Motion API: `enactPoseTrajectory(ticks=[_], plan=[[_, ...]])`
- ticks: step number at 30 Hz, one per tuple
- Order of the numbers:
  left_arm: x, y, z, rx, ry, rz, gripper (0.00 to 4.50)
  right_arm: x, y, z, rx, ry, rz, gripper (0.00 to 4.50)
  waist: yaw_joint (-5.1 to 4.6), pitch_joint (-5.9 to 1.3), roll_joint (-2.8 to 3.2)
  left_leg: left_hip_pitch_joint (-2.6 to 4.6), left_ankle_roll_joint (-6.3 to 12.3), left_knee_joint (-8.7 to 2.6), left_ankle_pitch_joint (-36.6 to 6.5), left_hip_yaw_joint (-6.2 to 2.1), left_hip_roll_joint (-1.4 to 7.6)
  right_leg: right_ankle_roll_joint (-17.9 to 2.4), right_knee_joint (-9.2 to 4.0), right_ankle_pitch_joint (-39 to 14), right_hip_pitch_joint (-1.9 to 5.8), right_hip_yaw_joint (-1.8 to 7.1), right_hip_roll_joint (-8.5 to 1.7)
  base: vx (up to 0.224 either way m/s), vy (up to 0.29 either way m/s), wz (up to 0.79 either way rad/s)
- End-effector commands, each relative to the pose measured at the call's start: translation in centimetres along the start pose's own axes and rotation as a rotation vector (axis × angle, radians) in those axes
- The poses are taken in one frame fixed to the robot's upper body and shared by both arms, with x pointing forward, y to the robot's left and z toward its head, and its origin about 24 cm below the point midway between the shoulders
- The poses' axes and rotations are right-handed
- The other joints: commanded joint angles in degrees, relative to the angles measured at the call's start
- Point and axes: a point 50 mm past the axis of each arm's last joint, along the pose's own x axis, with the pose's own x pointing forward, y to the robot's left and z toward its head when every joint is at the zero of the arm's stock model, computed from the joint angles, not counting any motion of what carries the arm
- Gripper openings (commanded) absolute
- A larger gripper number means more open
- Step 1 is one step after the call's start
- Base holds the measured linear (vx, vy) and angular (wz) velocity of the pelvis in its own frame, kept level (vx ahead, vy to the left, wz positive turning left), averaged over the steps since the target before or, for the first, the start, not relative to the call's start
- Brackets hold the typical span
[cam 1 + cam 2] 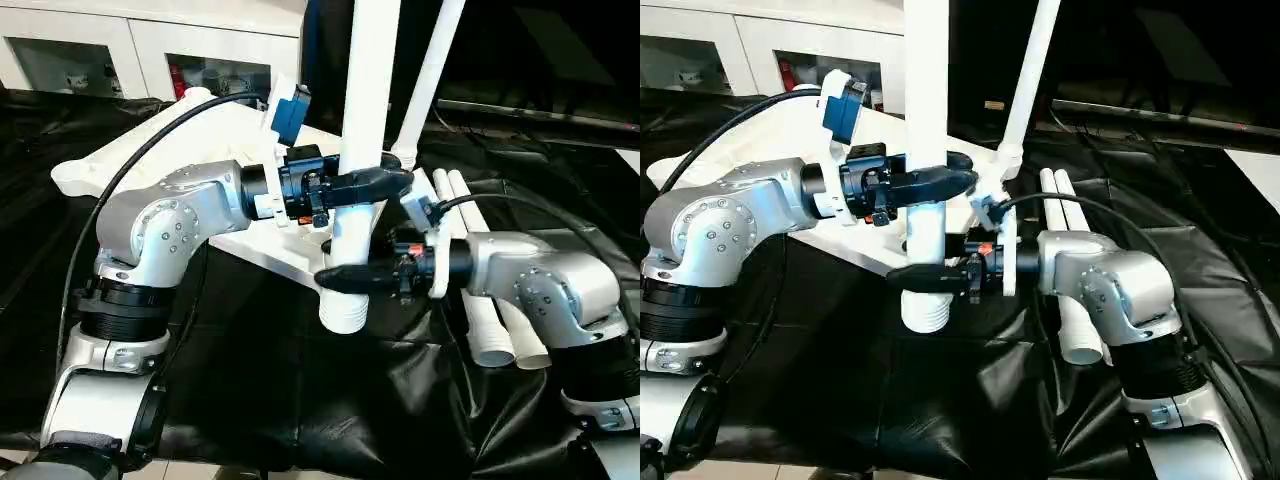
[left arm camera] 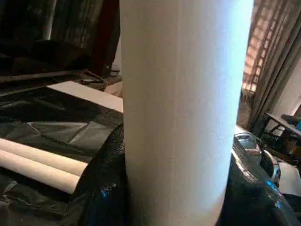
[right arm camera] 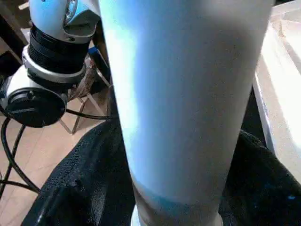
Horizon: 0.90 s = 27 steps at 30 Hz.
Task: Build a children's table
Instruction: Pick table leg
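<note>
**Leg Held Upright in the Left Tool: Risks and Arm Pose**

**Location of parts.** The held leg [image 1: 362, 150] stands near vertical, its ribbed threaded end [image 1: 345, 312] hanging free just in front of the near edge of the table top [image 1: 120, 165]. The table top lies underside-up on the black sheet [image 1: 300, 420]. A second leg [image 1: 430, 75] already rises from a far socket. Two spare legs [image 1: 490, 335] lie side by side on the sheet, just beside the right forearm.

**Tool state.** The left tool [image 1: 372, 182] is clamped around the held leg at mid-shaft. The right tool [image 1: 350, 275] is around it lower down, not yet closed, just above the ribbed end. Both wrist views show black fingers [image 2: 106, 188] wrapping each side of the white tube.

**Hazards.**
- The ribbed end is not over a socket. Lowering from here would likely set it on the sheet or strike the top's edge.
- The shaft is smooth and tapered. A loosened grip on the left tool could let the leg slide down or tilt.
- The two tools reach the leg from opposite sides. Unequal motion between them would probably lever the leg off vertical and cross-seat it in a socket.
- The upright leg stands close to the second leg; a wide swing risks contact.

**Arm pose.** Both forearms reach inward at a level attitude, the left tool stacked above the right, wrists bent toward the centre.
</note>
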Motion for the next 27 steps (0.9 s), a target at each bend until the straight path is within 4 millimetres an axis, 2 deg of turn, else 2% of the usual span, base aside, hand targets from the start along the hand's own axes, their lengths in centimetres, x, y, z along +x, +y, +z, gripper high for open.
enactPoseTrajectory(ticks=[1, 3, 4, 6, 7, 8, 9, 14, 24, 25, 27], plan=[[0.5, -0.4, 0.7, 0.036, 0.001, -0.031, 1.85, -0.2, 0.1, -0.1, -0.009, 0.012, -0.006, 3.12, 0.01, -4.53, 0.12, 1.19, -0.82, -3.64, -3.2, -0.98, 3.17, -12.6, -3.67, 0.3, 2.99, 2.71, -5.02, 0.000, 0.000, 0.00], [0.5, -0.5, 0.6, 0.036, 0.006, -0.033, 1.85, -0.2, 0.0, -0.2, -0.008, 0.010, -0.008, 3.12, 0.00, -4.53, 0.25, 1.20, -0.96, -3.64, -3.5, -0.99, 3.17, -12.6, -3.70, 0.2, 2.98, 2.72, -5.04, 0.000, 0.000, 0.00], [0.5, -0.5, 0.6, 0.035, 0.007, -0.036, 1.85, -0.2, 0.0, -0.2, -0.008, 0.009, -0.010, 2.84, -0.01, -4.55, 0.24, 1.24, -1.12, -3.65, -3.6, -0.98, 3.18, -12.7, -3.72, 0.3, 2.98, 2.73, -5.02, 0.000, 0.000, 0.00], [0.5, -0.5, 0.6, 0.035, 0.009, -0.037, 1.85, -0.2, 0.0, -0.3, -0.006, 0.009, -0.012, 2.77, -0.02, -4.54, 0.23, 1.23, -1.16, -3.66, -3.7, -0.99, 3.16, -12.7, -3.71, 0.5, 2.99, 2.72, -4.97, 0.000, 0.000, 0.00], [0.5, -0.5, 0.6, 0.035, 0.009, -0.037, 1.85, -0.1, 0.0, -0.4, -0.006, 0.010, -0.014, 2.71, 0.05, -4.57, 0.48, 1.24, -1.22, -3.66, -3.7, -1.03, 3.17, -12.8, -3.64, 0.7, 3.02, 2.72, -5.04, 0.000, 0.000, 0.00], [0.5, -0.5, 0.6, 0.035, 0.009, -0.036, 1.85, -0.1, 0.0, -0.4, -0.006, 0.011, -0.015, 2.52, 0.01, -4.58, 0.33, 1.23, -1.21, -3.65, -3.7, -1.03, 3.17, -12.8, -3.67, 1.0, 3.03, 2.73, -5.02, 0.000, 0.000, 0.00], [0.5, -0.5, 0.7, 0.035, 0.009, -0.035, 1.85, -0.1, 0.0, -0.5, -0.005, 0.012, -0.015, 2.41, 0.05, -4.60, 0.48, 1.25, -1.23, -3.63, -3.7, -1.03, 3.17, -12.9, -3.65, 1.1, 3.03, 2.72, -5.04, 0.000, 0.000, 0.00], [0.5, -0.4, 0.8, 0.035, 0.006, -0.030, 1.85, 0.0, 0.0, -0.9, 0.000, 0.015, -0.019, 2.02, 0.04, -4.61, 0.44, 1.22, -1.41, -3.65, -4.2, -1.05, 3.16, -13.0, -3.69, 1.1, 3.12, 2.70, -5.04, 0.000, 0.000, 0.00], [0.3, 0.0, 1.1, 0.041, -0.014, 0.012, 1.85, -0.1, -0.3, -0.9, 0.000, 0.003, -0.041, 1.93, 0.02, -4.63, 0.54, 1.28, -1.47, -3.64, -4.4, -1.06, 3.21, -13.2, -3.65, 1.0, 3.05, 2.69, -5.02, 0.000, 0.000, 0.00], [0.3, 0.2, 1.5, 0.010, -0.063, 0.024, 2.20, -0.1, -0.4, -0.9, -0.004, -0.007, -0.055, 1.93, 0.01, -4.59, 0.48, 1.23, -1.50, -3.66, -4.4, -1.06, 3.18, -13.2, -3.68, 1.0, 3.09, 2.69, -5.02, 0.000, 0.000, 0.00], [0.3, 0.2, 1.6, -0.001, -0.083, 0.020, 2.55, -0.1, -0.5, -0.8, -0.005, -0.012, -0.060, 1.93, 0.08, -4.57, 0.46, 1.28, -1.58, -3.61, -5.0, -1.02, 3.17, -13.3, -3.85, 0.1, 3.08, 2.69, -5.12, 0.000, 0.000, 0.00]])
